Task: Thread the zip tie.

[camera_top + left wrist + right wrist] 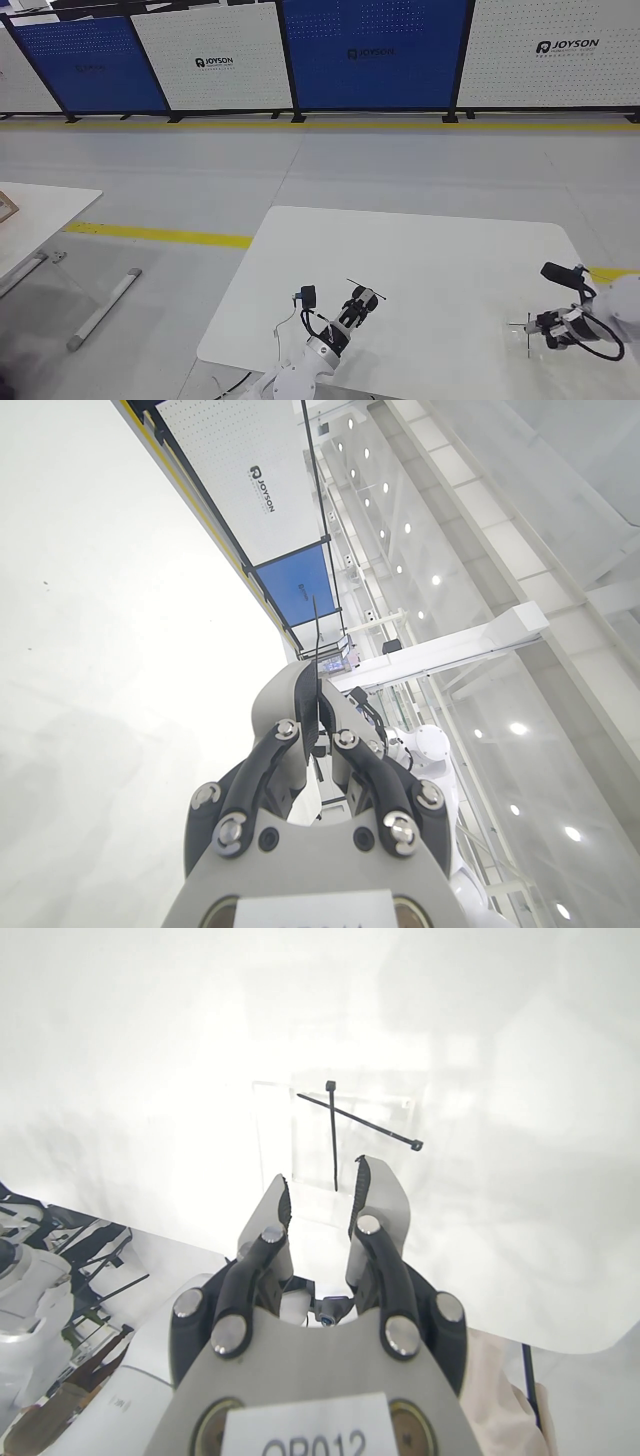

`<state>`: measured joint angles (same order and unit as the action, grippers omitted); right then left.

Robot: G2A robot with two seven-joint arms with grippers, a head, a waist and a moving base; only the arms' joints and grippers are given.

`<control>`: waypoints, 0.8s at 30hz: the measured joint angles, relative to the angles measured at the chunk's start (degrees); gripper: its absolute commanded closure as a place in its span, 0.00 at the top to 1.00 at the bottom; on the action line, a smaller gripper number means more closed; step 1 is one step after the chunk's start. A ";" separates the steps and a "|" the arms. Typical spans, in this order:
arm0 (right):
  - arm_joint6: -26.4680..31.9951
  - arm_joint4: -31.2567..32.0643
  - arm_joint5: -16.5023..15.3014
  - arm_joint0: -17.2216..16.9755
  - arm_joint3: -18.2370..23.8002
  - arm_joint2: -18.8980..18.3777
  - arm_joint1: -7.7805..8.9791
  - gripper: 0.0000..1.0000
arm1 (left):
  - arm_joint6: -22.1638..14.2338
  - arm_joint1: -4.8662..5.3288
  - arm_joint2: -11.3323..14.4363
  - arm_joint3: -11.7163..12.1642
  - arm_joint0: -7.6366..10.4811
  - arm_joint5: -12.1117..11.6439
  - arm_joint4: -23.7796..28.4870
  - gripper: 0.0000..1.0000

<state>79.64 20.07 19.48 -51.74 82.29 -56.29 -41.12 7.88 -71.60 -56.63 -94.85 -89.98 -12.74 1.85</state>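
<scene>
My left gripper (317, 692) is shut on a black zip tie (315, 625), whose thin tail sticks out past the fingertips. In the top view that gripper (362, 300) hovers over the table's near left part, and the tie (366, 289) lies crosswise at its tip. Two more black zip ties, one (333, 1138) crossed over the other (380, 1128), rest on a clear plate (275, 1128). My right gripper (322, 1175) is open just short of them, with nothing between its fingers. From above, the right gripper (541, 325) sits near the table's right edge, next to the crossed ties (525, 330).
The white table (420, 260) is bare across its middle and far side. A second white table (40, 215) stands at the left beyond a gap of floor. White and blue pegboard panels (370, 50) line the back of the room.
</scene>
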 measured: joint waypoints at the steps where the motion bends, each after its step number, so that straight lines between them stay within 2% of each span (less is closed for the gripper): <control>1: 0.00 0.29 0.00 0.29 -0.34 0.49 -0.11 0.30 | 0.00 0.00 0.00 0.00 0.00 0.00 0.00 0.00; 6: 0.00 0.97 0.00 1.20 -1.29 2.09 -0.66 0.27 | 0.00 0.00 0.00 0.00 0.00 0.00 0.00 0.00; 7: 0.00 1.15 0.00 1.48 -1.58 2.58 -0.83 0.22 | 0.00 0.00 0.00 0.00 0.00 0.00 0.00 0.00; 14: 0.00 2.31 0.00 3.43 -3.57 5.65 -2.00 0.20 | 0.00 0.00 0.00 0.00 0.00 0.00 0.00 0.00; 15: 0.00 2.64 0.00 3.73 -3.91 6.08 -2.17 0.24 | 0.00 0.00 0.00 0.00 0.00 0.00 0.00 0.00; 16: 0.00 3.14 0.00 4.10 -4.37 6.64 -2.41 0.24 | 0.00 0.00 0.00 0.00 0.00 0.00 0.00 0.00; 22: 0.00 3.84 0.00 5.80 -6.54 8.47 -3.60 0.22 | 0.00 0.00 0.00 0.00 0.00 0.00 0.00 0.00; 24: 0.00 3.94 0.00 6.19 -7.00 9.03 -3.94 0.18 | 0.00 0.00 0.00 0.00 0.00 0.00 0.00 0.00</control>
<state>79.64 24.01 19.48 -45.55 75.29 -47.26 -45.06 7.88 -71.60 -56.63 -94.85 -89.98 -12.74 1.85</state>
